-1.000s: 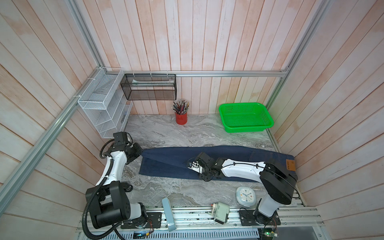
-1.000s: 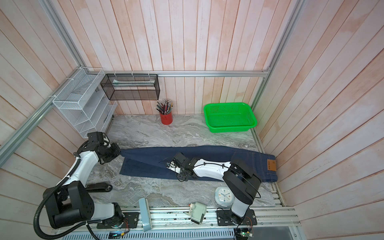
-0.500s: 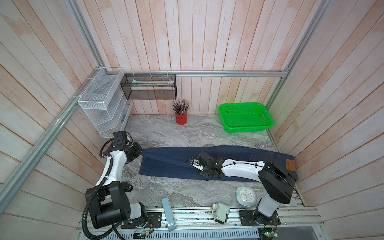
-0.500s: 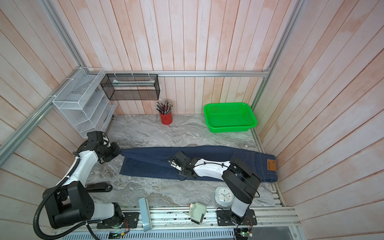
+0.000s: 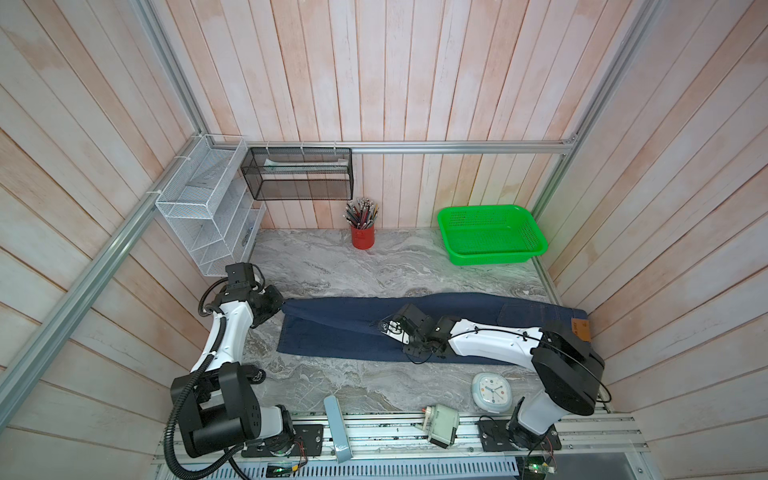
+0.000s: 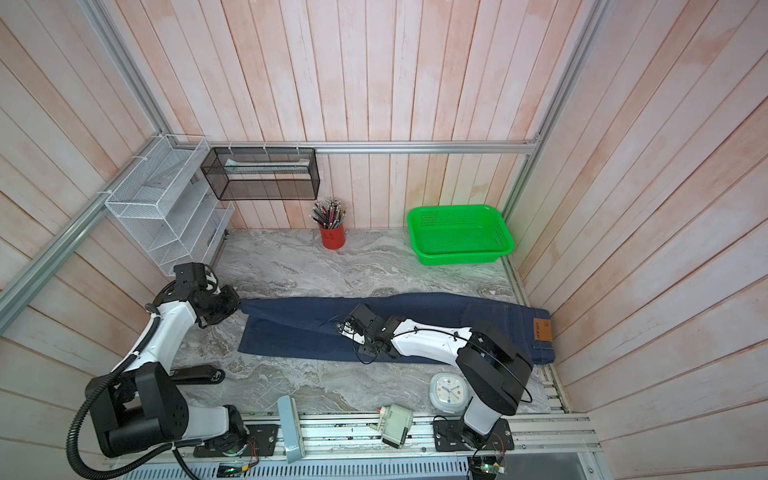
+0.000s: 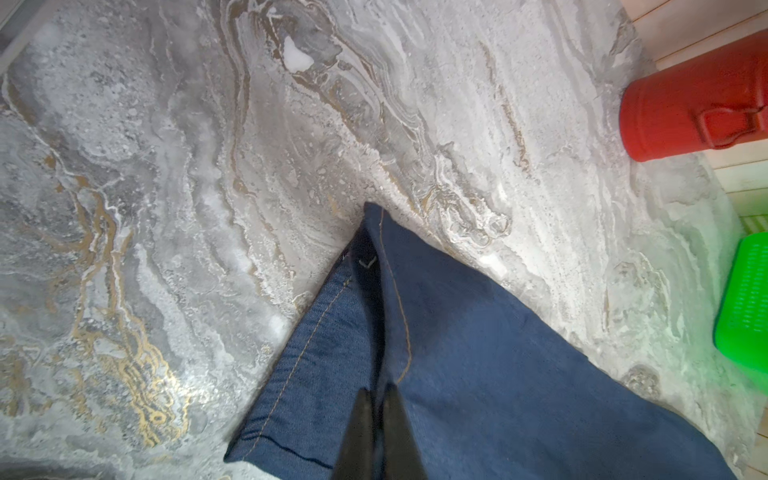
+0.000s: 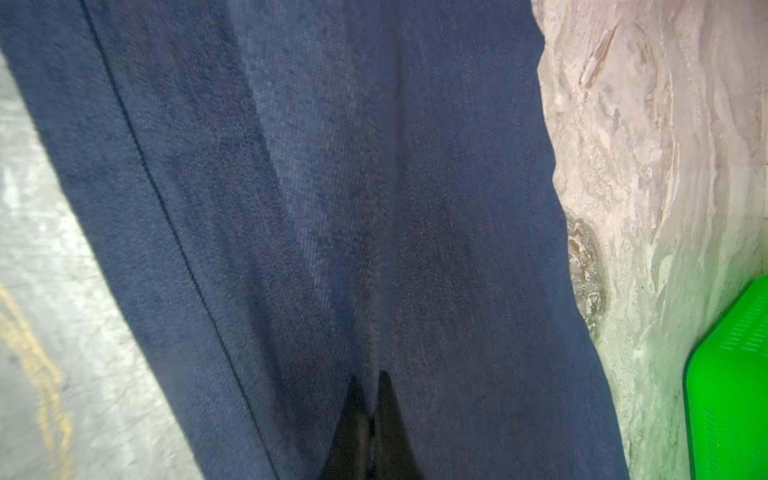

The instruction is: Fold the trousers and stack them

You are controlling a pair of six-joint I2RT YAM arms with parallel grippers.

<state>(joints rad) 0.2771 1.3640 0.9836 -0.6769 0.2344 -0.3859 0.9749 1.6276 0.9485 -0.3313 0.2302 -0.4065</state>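
The trousers [image 5: 332, 332] [image 6: 291, 336], dark navy jeans, lie stretched across the marble table, with the tan waistband patch [image 5: 581, 330] at the right end. The far leg crosses over the near one. At the left end my left gripper [image 5: 281, 308] [image 7: 377, 395] is shut on the far leg's hem, beside the tan-stitched seam. My right gripper [image 5: 380, 326] [image 8: 369, 380] sits low on the middle of the legs, shut on a small pinched ridge of denim [image 8: 374, 249].
A green basket [image 5: 490, 235] stands at the back right and a red pencil cup [image 5: 362, 237] at the back middle. A white wire rack [image 5: 208, 208] and a black mesh shelf [image 5: 299, 174] hang at the back left. A white clock [image 5: 490, 390] lies near the front right.
My right gripper has closed onto the denim at mid-leg, after shifting slightly up and away from the front edge. The left gripper and the hem have not moved.
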